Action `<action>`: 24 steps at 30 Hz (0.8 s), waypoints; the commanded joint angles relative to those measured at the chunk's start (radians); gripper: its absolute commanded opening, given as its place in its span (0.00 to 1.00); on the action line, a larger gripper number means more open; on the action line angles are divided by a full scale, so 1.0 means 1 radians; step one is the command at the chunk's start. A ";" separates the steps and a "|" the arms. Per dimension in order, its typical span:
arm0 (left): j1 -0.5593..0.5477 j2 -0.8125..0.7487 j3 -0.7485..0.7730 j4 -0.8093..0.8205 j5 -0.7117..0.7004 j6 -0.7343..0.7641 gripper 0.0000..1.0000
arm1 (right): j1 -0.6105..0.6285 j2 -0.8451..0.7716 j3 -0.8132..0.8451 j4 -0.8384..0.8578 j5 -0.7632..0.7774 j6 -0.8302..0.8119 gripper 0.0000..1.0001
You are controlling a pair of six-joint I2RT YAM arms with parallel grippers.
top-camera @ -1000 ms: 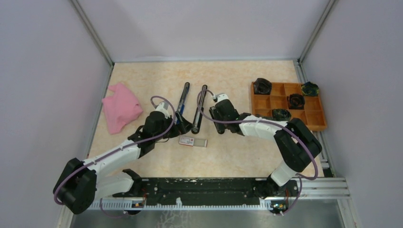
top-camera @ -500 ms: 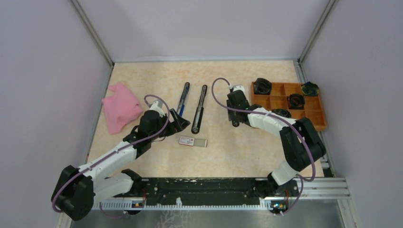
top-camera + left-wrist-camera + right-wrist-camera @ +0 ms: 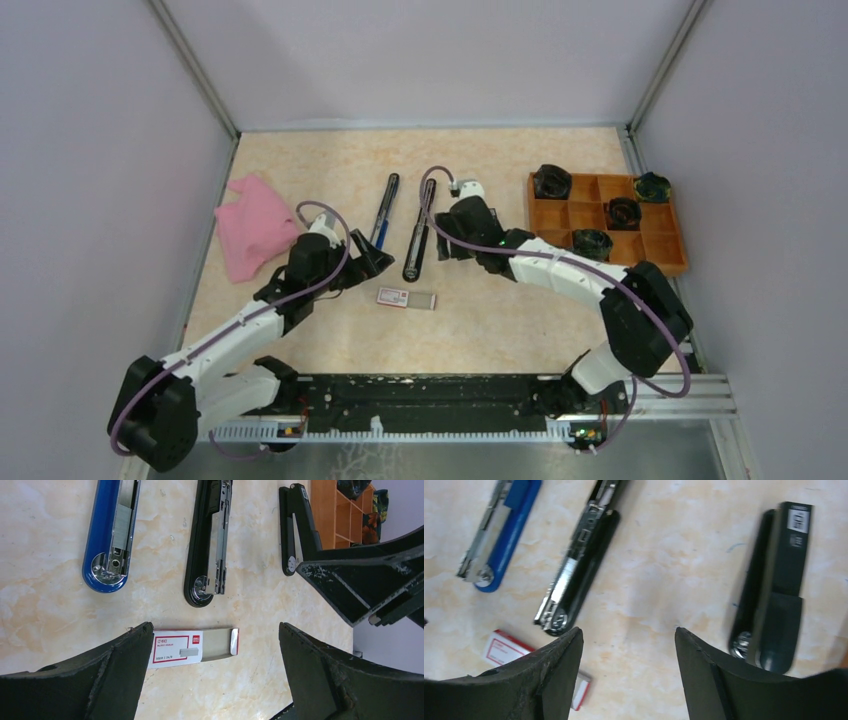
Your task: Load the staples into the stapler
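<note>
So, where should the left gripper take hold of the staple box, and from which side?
By its two long edges, near the middle of the staple box, coming straight down. It lies flat on the table, so only the thin edges offer a hold, and the width is the shorter span. The open left gripper lines up with its length, so a wrist turn is probably needed.

The left gripper (image 3: 215, 630) is spread wide, one finger (image 3: 100, 675) at the lower left and the other at the lower right. The staples box (image 3: 194, 647) lies flat on the table (image 3: 50, 610) between them, its left end at the left fingertip. Beyond it, a blue stapler (image 3: 111, 535) and a black stapler (image 3: 209, 540) lie open, side by side. The right arm (image 3: 365, 580) juts in by an orange tray (image 3: 330, 515).
</note>
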 commanded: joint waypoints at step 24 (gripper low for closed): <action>0.043 -0.051 0.004 -0.069 0.004 -0.006 1.00 | 0.211 0.366 0.223 0.107 0.173 0.093 0.47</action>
